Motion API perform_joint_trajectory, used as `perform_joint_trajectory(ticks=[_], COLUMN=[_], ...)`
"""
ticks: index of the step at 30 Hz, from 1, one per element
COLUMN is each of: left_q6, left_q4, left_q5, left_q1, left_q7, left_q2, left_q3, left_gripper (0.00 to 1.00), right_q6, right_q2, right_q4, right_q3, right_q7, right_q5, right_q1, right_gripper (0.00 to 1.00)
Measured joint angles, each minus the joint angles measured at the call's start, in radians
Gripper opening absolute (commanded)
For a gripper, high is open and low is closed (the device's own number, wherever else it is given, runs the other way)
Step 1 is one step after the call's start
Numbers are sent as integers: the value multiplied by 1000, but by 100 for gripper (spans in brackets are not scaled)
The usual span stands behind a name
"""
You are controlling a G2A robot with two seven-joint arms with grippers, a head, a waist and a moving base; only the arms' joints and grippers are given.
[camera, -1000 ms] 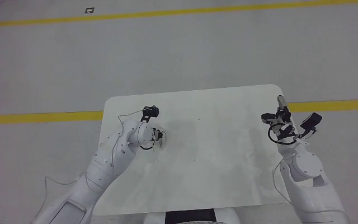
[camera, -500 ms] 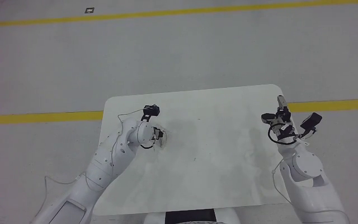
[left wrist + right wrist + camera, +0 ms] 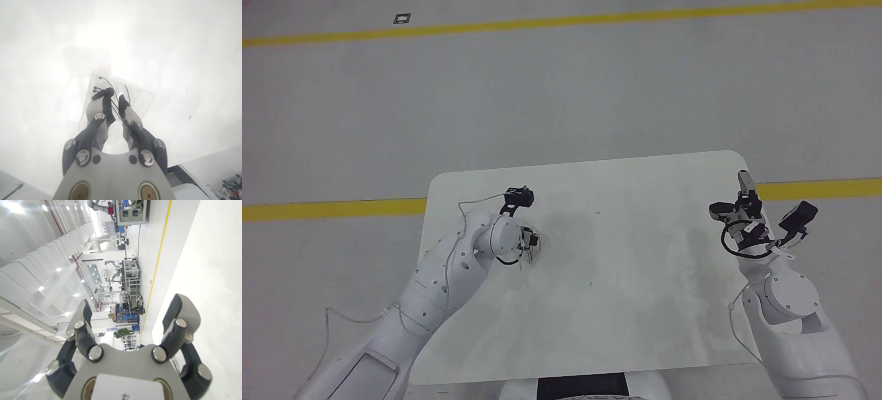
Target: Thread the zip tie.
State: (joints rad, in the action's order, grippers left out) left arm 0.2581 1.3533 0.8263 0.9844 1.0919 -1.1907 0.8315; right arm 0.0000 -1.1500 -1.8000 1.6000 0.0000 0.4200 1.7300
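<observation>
Several thin black zip ties lie in a shallow clear tray on the white table. My left gripper points down over the tray, its black-tipped fingers a narrow gap apart with tie strands running under and between them; I cannot tell whether they touch a tie. From above, the left gripper sits over the table's left part. My right gripper is held up beside the table's right edge, wide open and holding nothing, also seen from above.
Yellow floor lines run behind and beside the table. Bare tabletop stretches between the two arms. The table's near edge is well away from the left wrist.
The left arm has shifted slightly right and forward over the table. The right arm has not moved.
</observation>
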Motion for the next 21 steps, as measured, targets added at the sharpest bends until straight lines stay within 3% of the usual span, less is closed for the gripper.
perform_joint_trajectory(ticks=[21], left_q6=[7], left_q4=[-108], left_q5=[-40], left_q1=[-64], left_q7=[-33], left_q2=[-37], left_q3=[-77], left_gripper=[14], right_q6=[0], right_q2=[0], right_q4=[0], right_q3=[0], right_q7=[0], right_q5=[0], right_q1=[0], right_gripper=[100])
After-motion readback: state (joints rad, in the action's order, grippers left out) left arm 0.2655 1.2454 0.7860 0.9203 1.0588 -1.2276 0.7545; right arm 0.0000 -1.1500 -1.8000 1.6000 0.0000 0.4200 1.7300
